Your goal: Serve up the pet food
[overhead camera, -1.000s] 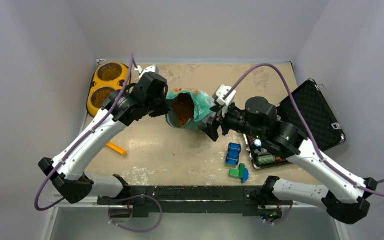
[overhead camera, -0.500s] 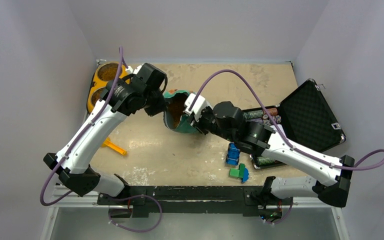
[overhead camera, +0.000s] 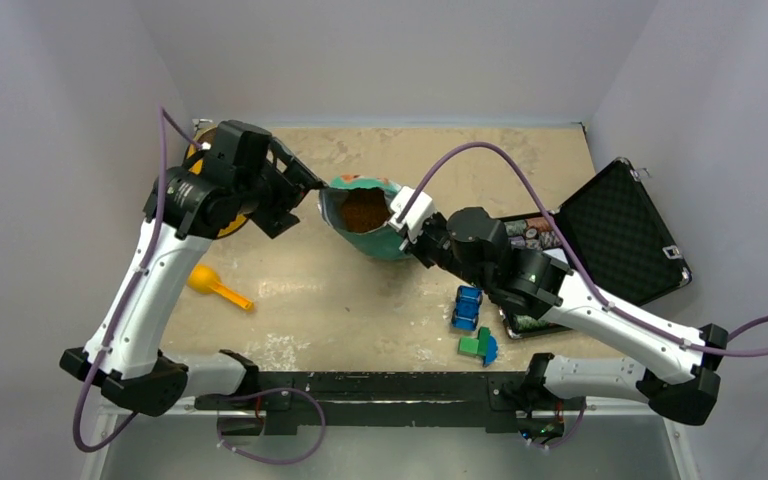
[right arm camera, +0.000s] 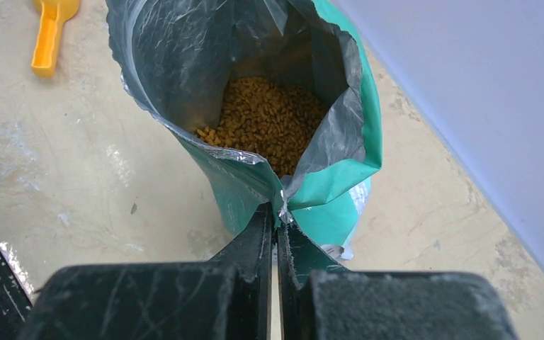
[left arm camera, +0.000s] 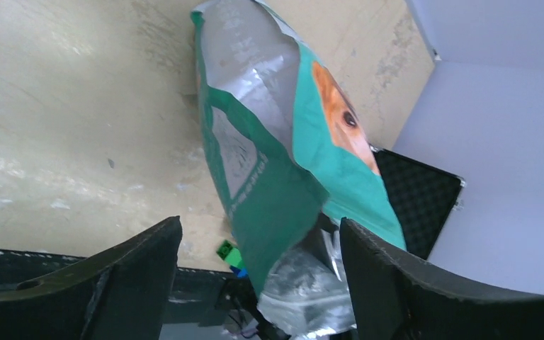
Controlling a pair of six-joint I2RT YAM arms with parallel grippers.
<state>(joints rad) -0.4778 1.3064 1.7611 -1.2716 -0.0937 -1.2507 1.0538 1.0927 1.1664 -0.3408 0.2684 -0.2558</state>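
Scuffed beige tabletop, grey walls

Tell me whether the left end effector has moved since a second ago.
Yes. The left end effector released the teal bag and pulled back leftward, toward the yellow double bowl at the table's far left corner.

The orange feeder is being largely hidden by the left arm, and the poker chips are being shown too small to count.
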